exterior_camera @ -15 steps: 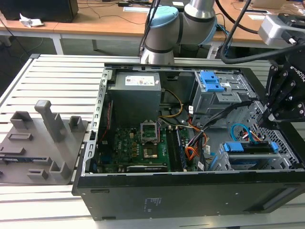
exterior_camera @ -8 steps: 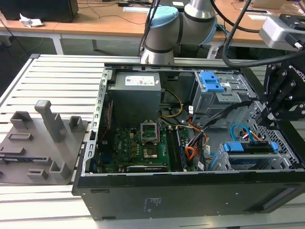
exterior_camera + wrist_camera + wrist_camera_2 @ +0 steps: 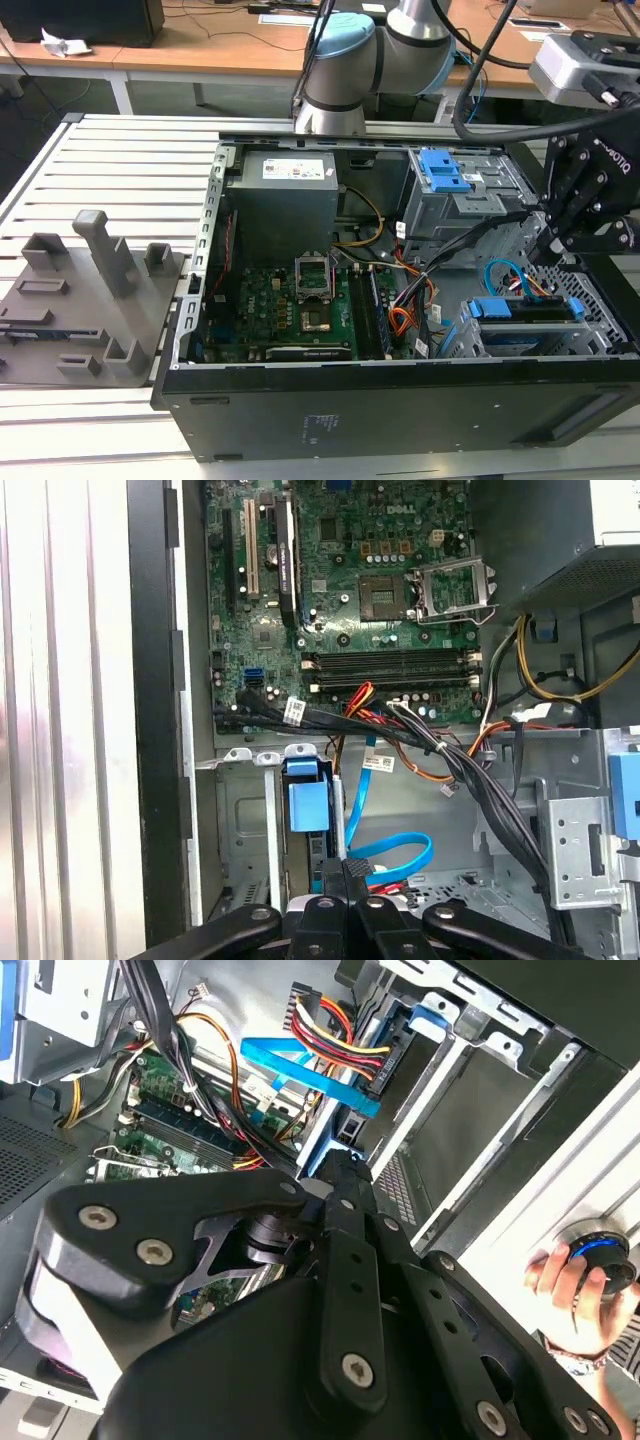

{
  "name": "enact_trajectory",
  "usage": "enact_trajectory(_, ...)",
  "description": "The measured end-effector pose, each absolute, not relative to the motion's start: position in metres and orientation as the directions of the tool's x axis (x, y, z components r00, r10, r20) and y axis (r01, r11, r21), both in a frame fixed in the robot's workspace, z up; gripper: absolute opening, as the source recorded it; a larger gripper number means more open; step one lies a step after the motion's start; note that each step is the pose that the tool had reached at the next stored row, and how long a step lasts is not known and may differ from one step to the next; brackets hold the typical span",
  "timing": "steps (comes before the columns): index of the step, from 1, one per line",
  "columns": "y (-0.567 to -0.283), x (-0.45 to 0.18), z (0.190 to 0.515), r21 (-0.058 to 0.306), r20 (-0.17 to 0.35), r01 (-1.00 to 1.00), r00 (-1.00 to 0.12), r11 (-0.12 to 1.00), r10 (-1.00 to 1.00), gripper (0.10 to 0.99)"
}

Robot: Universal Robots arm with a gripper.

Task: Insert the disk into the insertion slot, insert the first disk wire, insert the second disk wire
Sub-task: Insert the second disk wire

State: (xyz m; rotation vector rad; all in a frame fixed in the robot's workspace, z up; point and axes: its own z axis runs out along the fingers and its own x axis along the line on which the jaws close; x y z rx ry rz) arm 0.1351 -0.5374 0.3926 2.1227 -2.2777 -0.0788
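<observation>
Hovering over the insertion slot [image 3: 530, 335], my pincer [image 3: 552, 250] has its fingers drawn together, on nothing. The disk [image 3: 308, 805] sits in the bay just ahead of my tips. The second disk wire [image 3: 395, 855] loops beside them, the first disk wire [image 3: 335, 1045] beyond; cage walls crowd both sides.

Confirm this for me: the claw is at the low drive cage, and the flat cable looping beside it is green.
Not quite. The flat cable looping beside the claw is light blue, not green, as the first wrist view shows. The rest holds: the claw is at the low drive cage.
</observation>
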Motion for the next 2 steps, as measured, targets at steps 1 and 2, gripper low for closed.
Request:
enact_trajectory(1, -0.5374, 0.1351, 0.3926, 0.055, -0.015, -0.996, -0.071, 0.07, -0.997, 0.106)
enact_trajectory(2, -0.5374, 0.1351, 0.3926, 0.055, -0.015, -0.996, -0.071, 0.07, -0.997, 0.106)
